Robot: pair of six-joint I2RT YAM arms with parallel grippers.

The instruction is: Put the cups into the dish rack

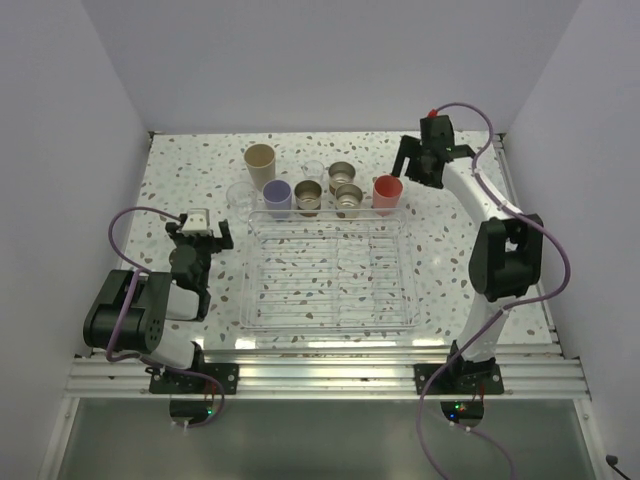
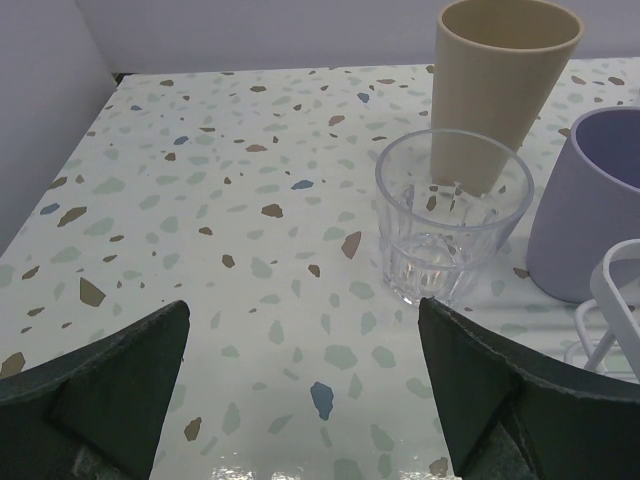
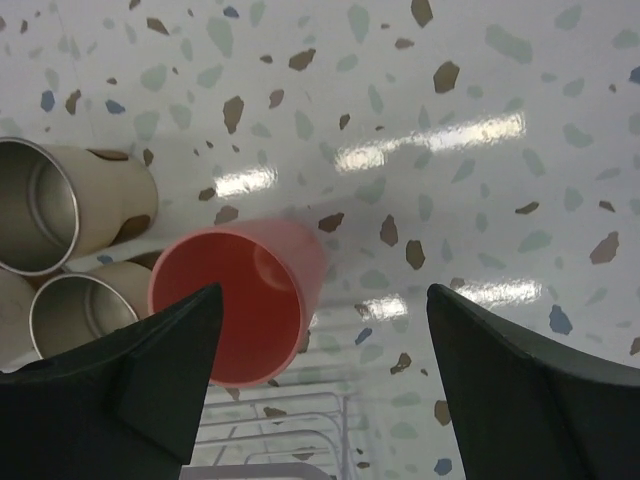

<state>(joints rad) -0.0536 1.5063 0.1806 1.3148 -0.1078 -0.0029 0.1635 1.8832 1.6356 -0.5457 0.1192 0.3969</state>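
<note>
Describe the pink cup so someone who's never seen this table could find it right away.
Find the clear dish rack in the centre. Just behind its far wall, at the row's right end, stands the coral-pink cup. Its neighbours are steel cups; it is the only reddish one.

- The table (image 1: 180,170) has a glossy white top, flecked with brown, green and blue chips like terrazzo.
- A plain pale back wall (image 1: 330,60) rises straight from the far edge of the table, with a thin dark seam (image 1: 330,131) where the two meet.
- A left wall (image 1: 60,150) and a right wall (image 1: 590,150) of the same pale grey-lilac close in the sides, so the table sits in a booth.
- A ribbed metal rail (image 1: 330,378) runs along the near edge.
- In front of the rail lies a dull grey surface (image 1: 330,445).
- Bright streaks of light (image 3: 430,140) shine on the table top, from lamps out of view.
</note>
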